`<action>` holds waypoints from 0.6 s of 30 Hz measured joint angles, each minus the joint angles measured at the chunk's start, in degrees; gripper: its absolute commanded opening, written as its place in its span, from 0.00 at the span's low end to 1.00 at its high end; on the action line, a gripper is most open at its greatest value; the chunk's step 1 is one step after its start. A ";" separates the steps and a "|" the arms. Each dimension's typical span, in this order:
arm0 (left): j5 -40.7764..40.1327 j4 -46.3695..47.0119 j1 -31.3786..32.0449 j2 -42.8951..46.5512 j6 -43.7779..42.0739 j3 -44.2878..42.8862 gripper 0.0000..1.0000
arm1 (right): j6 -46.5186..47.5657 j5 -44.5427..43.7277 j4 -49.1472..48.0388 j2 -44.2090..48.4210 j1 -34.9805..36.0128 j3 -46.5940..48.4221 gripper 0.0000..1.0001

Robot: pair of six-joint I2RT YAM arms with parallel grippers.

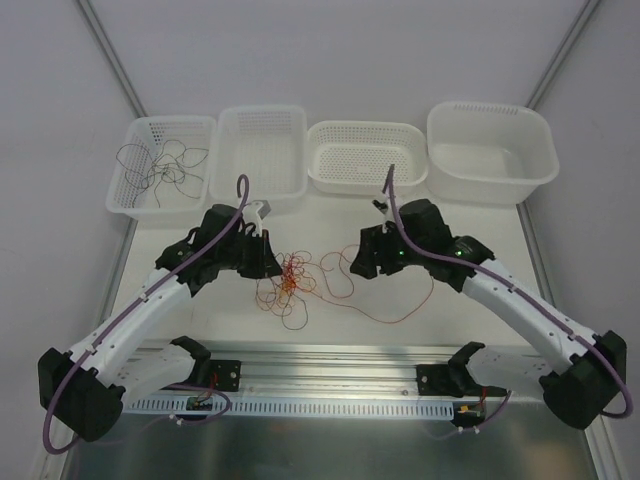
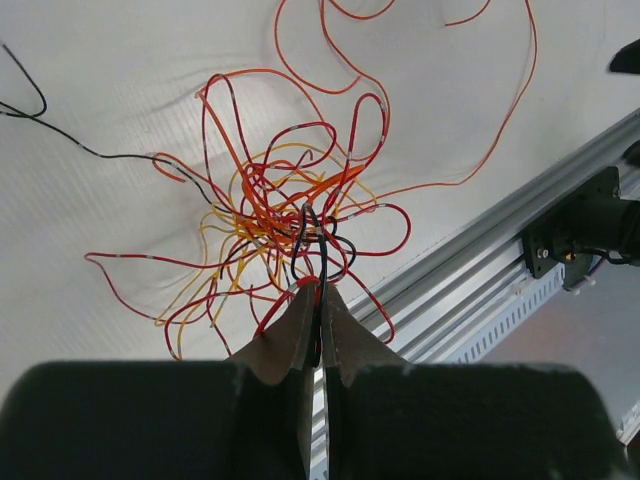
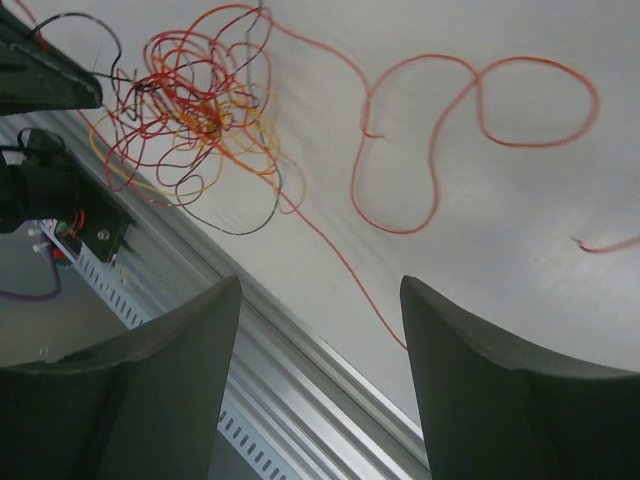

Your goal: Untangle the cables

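Mid-table between the arms, most cables [image 1: 285,280] sit in one knot, with red, yellow and dark strands mixed. One dark grey cable [image 1: 160,168] lies apart in the leftmost basket [image 1: 140,125]. Clamped on dark and red strands is the left gripper [image 2: 318,300]; the right gripper [image 3: 320,285] gapes wide, empty. Most of the sorting looks left to do.

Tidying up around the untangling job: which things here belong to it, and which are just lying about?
Job: cable tangle; dark cable in left basket; left pincer, shut on the tangle; right pincer, open.
Lying about: second basket; third basket; right tub.
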State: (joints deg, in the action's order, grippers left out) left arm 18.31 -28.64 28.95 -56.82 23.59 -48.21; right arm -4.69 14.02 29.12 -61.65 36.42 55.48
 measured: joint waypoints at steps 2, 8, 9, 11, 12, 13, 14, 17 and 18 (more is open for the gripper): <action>0.24 0.35 0.26 0.02 0.37 0.46 0.00 | 0.28 1.42 -5.40 -4.46 4.46 -0.90 0.69; 0.74 1.46 1.11 1.09 1.88 1.90 0.00 | 0.20 2.80 -18.27 -15.85 12.02 -2.03 0.67; 0.74 1.46 1.11 1.38 2.21 2.12 0.00 | 0.00 2.82 -20.46 -17.46 12.68 -2.16 0.66; 0.74 1.51 1.11 1.84 2.64 2.40 0.00 | -0.52 2.78 -24.52 -20.72 13.33 -2.54 0.65; 0.72 1.62 1.11 2.16 2.82 2.58 0.00 | -0.81 2.75 -26.16 -22.18 13.40 -2.71 0.64; 0.74 1.75 1.11 2.54 2.97 2.78 0.00 | -1.11 2.75 -27.41 -23.54 13.40 -2.82 0.64; 0.74 1.86 1.11 2.91 3.10 2.97 0.00 | -1.31 2.78 -28.41 -24.65 13.44 -2.82 0.63; 0.72 1.95 1.11 3.82 3.54 3.26 0.00 | -1.90 2.91 -31.32 -27.41 13.62 -2.82 0.61; 0.72 2.03 1.11 4.13 3.76 3.32 0.00 | -2.01 3.06 -32.22 -28.20 13.77 -2.82 0.60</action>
State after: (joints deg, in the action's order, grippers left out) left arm 19.03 -26.61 30.06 -52.69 27.35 -44.88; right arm -6.70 17.08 -3.09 -89.84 50.19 52.66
